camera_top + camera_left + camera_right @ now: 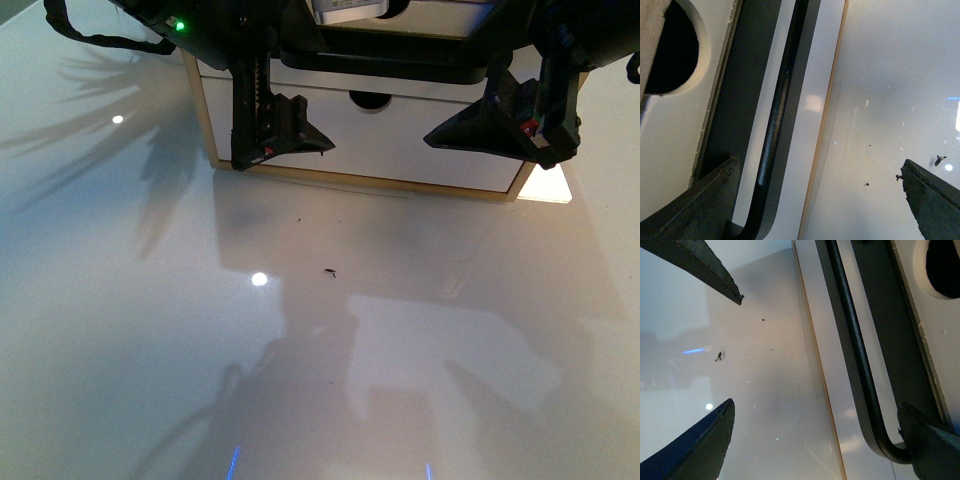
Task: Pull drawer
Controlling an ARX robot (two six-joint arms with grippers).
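We find the wide white-fronted light-wood drawer, with a half-round notch in its upper edge, in the upper place of a light-wood cabinet. The cabinet stands at the far middle of the table, straight ahead between the two arms. The drawer's long black bar handle runs across its front, above a second white drawer front that has a notch but no handle. We cannot tell how far out the drawer stands.

The left gripper is at the handle's left end, its fingers spread wide. One finger lies on the cabinet side of the bar and the other over the table, so the bar passes between them ungrasped. The right gripper is at the handle's right end, also released, with the bar between its fingers. Its cabinet-side finger overlaps the bend of the handle, and we cannot tell whether it touches.

The glossy white table shows the arms' shadows, bright reflections and a few small dark specks near the cabinet. We also see a green light glowing on the left arm.
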